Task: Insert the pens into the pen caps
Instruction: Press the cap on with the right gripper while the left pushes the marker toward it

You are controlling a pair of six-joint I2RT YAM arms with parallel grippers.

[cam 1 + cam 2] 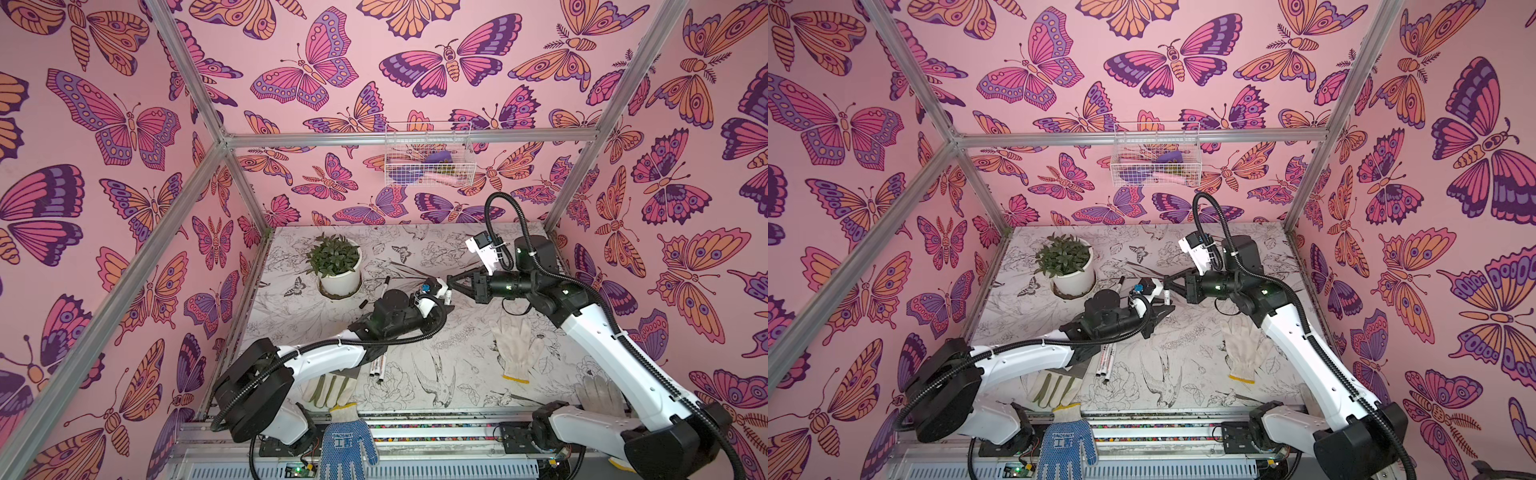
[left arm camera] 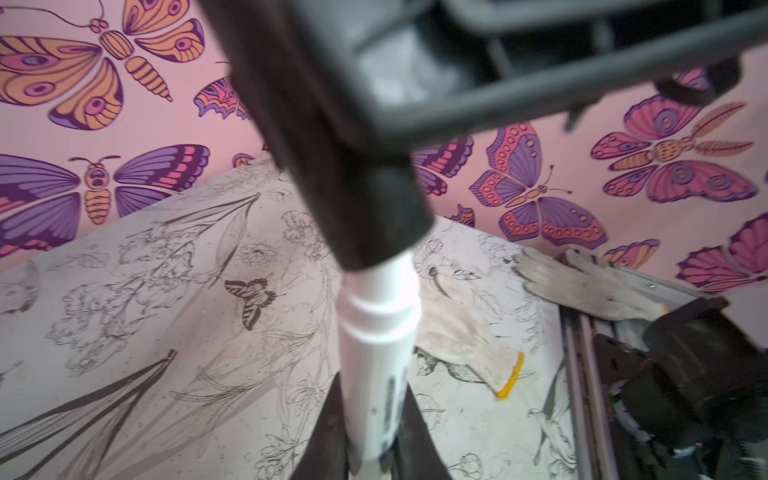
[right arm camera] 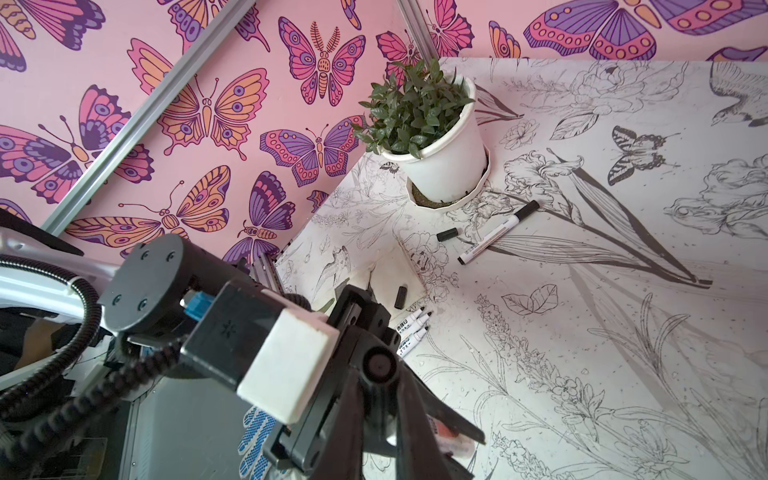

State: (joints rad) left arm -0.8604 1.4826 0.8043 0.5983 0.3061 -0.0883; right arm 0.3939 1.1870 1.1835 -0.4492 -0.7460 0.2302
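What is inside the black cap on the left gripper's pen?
The white pen in the left gripper enters the black cap; its barrel shows up to the rim. The tip is covered, so its depth cannot be seen.

I count five slim white marker pens (image 3: 494,237), four small black plastic caps (image 3: 447,234), two of them loose, four fabric work gloves (image 1: 515,349), one leafy green plant in a white pot (image 1: 338,270) and one white wire basket (image 1: 428,153).

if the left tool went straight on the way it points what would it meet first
The left tool holds a pen whose end sits in the cap gripped by the right tool. Going on, it would likely meet that cap first, though depth is unclear.
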